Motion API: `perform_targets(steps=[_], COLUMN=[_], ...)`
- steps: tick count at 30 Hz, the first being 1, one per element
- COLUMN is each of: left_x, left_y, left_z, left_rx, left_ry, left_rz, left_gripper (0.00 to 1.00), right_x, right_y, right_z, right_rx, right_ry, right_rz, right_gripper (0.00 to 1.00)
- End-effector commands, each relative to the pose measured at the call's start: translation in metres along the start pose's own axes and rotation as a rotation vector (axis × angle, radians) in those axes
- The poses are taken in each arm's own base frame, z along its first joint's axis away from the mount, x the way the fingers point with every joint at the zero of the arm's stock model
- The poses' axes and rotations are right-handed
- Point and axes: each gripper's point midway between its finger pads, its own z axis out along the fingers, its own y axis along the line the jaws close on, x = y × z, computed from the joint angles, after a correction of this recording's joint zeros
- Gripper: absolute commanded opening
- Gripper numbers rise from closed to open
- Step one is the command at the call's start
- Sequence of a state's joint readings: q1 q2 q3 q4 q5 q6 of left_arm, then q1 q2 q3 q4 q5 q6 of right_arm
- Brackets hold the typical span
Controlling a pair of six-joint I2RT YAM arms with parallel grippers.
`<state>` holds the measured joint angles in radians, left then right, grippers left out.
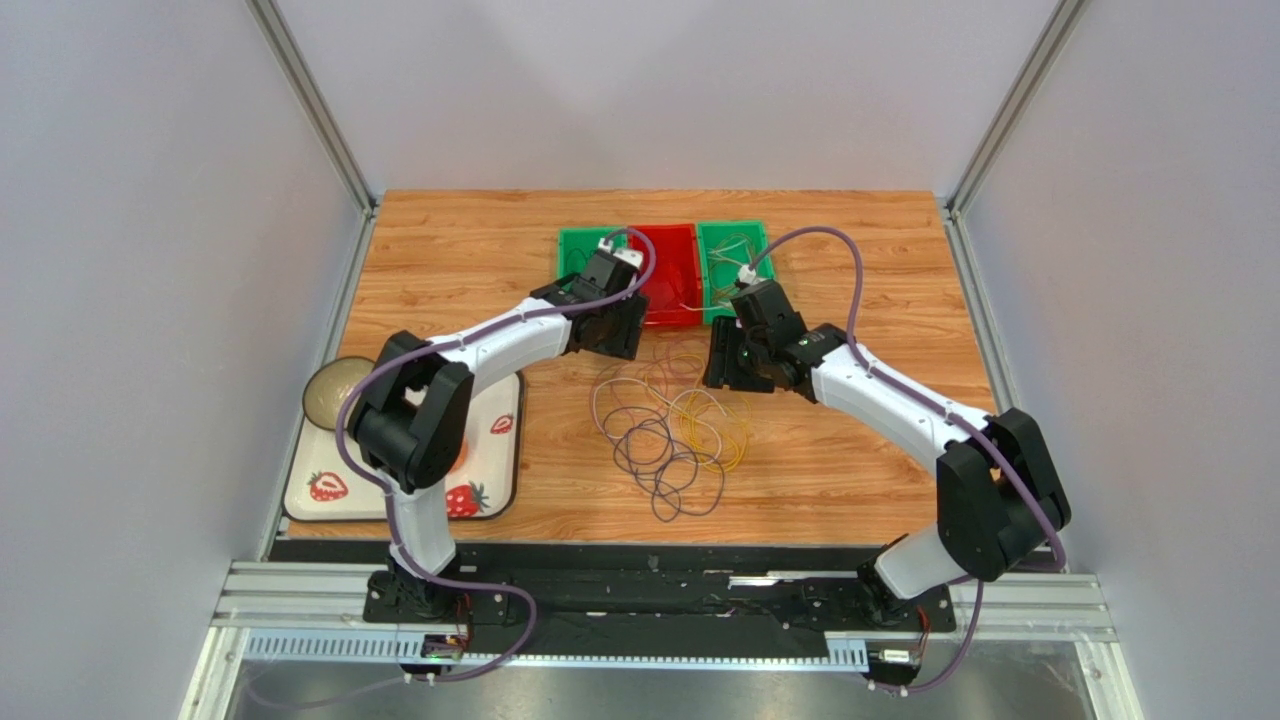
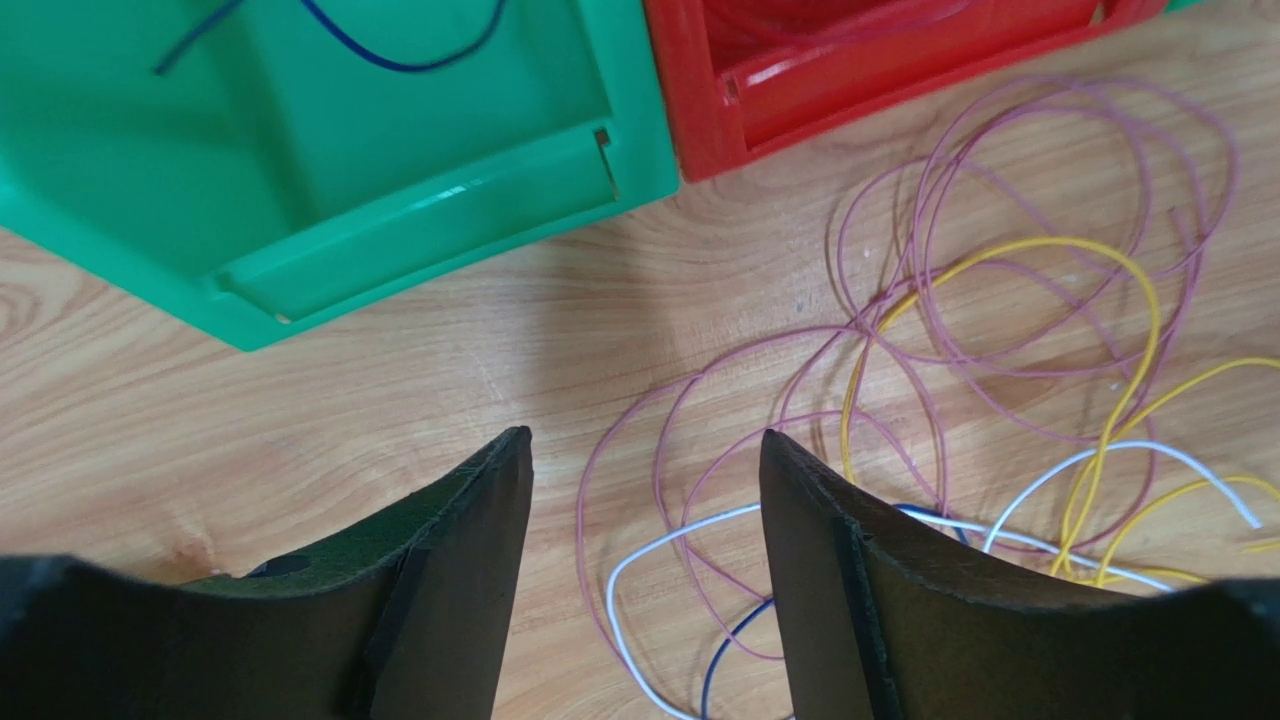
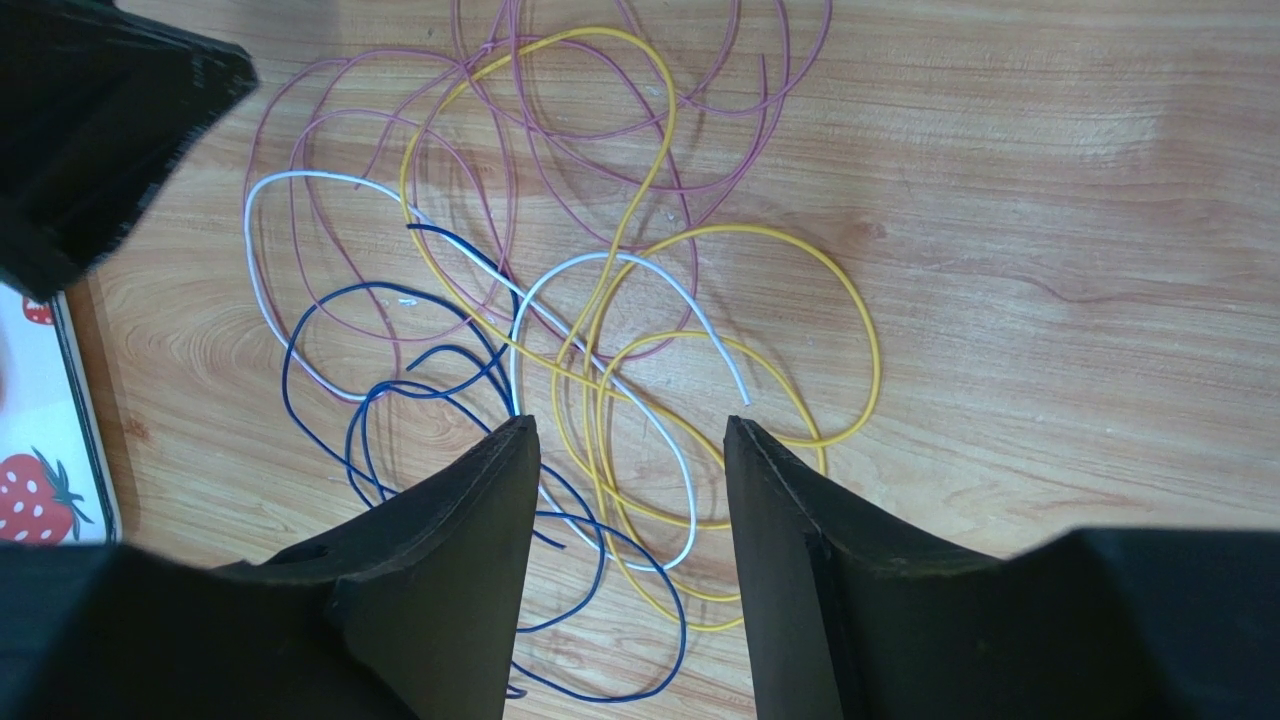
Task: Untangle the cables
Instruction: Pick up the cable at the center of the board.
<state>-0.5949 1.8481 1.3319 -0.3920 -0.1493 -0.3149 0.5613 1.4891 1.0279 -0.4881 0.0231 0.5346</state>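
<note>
The cables (image 1: 669, 435) lie in a loose tangle on the wooden table, between the two arms. My left gripper (image 1: 616, 330) hovers at the tangle's far left, just in front of the bins. It is open (image 2: 646, 435), with nothing between its fingers; pink cables (image 2: 1022, 225), a yellow cable (image 2: 1112, 270) and a white cable (image 2: 661, 548) lie on the wood below and to the right. My right gripper (image 1: 729, 360) hangs over the tangle's far right, open (image 3: 631, 423) and empty. Under it are yellow loops (image 3: 842, 300), a blue cable (image 3: 346, 390), a white cable (image 3: 301, 180) and pink loops (image 3: 496, 90).
Three bins stand side by side at the back: green (image 1: 579, 248), red (image 1: 669, 263), green (image 1: 736, 240). A blue cable (image 2: 406, 53) lies in the left green bin (image 2: 376, 180). A strawberry-print mat (image 1: 489, 450) and a bowl (image 1: 334, 393) sit at the left.
</note>
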Motion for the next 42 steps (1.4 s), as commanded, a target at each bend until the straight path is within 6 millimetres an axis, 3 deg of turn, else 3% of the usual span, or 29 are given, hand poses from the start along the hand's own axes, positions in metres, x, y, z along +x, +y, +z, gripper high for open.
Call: perform_targets(steps=[1, 9, 25, 31, 37, 39, 42], left_x=[0.007, 0.022, 0.049, 0.054, 0.058, 0.059, 0.056], left_y=[-0.011, -0.018, -0.008, -0.003, 0.0, 0.0, -0.002], left_z=[0.005, 0.011, 0.035, 0.041, 0.046, 0.048, 0.048], left_rx=[0.031, 0.051, -0.002, -0.035, -0.059, -0.063, -0.062], left_ry=[0.038, 0.07, 0.154, 0.173, 0.196, 0.201, 0.208], left_rz=[0.074, 0.085, 0.088, 0.083, 0.09, 0.092, 0.087], left_gripper=[0.68, 0.7, 0.61, 0.49, 0.19, 0.02, 0.0], right_x=[-0.007, -0.001, 0.005, 0.006, 0.007, 0.007, 0.009], right_y=[0.003, 0.007, 0.009, 0.01, 0.01, 0.009, 0.009], right_z=[0.005, 0.01, 0.019, 0.022, 0.023, 0.024, 0.025], right_rx=[-0.021, -0.043, -0.052, -0.057, -0.057, -0.056, -0.055], right_ry=[-0.026, 0.006, 0.037, 0.044, 0.051, 0.052, 0.061], right_rz=[-0.002, 0.001, 0.006, 0.007, 0.007, 0.007, 0.007], right_gripper=[0.52, 0.52, 0.51, 0.51, 0.51, 0.51, 0.51])
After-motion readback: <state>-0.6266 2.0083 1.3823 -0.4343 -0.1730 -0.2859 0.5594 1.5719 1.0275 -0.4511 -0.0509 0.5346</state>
